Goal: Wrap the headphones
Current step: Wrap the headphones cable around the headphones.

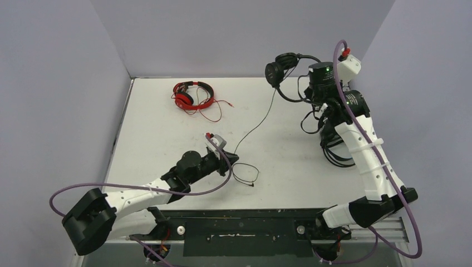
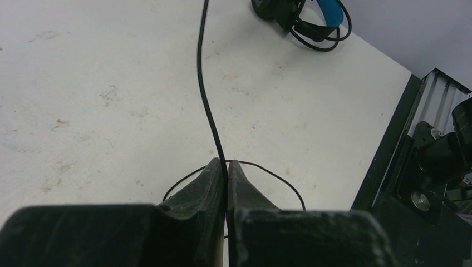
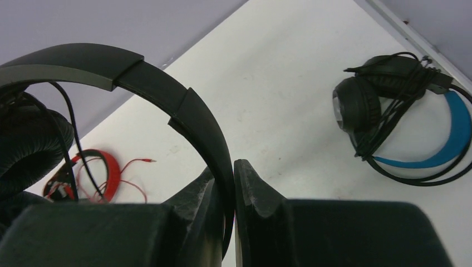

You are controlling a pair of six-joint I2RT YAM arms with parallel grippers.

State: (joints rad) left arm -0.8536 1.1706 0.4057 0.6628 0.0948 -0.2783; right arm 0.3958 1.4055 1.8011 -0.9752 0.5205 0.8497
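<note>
My right gripper [image 3: 232,167] is shut on the headband of the all-black headphones [image 3: 167,94] and holds them up over the back right of the table [image 1: 167,139], where they hang [image 1: 281,68]. Their thin black cable [image 1: 261,119] runs down and left to my left gripper [image 1: 232,158], which is shut on it [image 2: 227,165] well above the tabletop. The cable's tail lies in a loop [image 1: 247,172] beside that gripper. The red headphones [image 1: 192,94] lie at the back with their red cord loose. The blue-banded headphones [image 3: 401,111], cord bundled, lie under the right arm.
Purple-grey walls close in the table at the back and on both sides. A black rail [image 1: 245,222] with the arm bases runs along the near edge. The right arm [image 1: 367,161] stretches over the table's right side.
</note>
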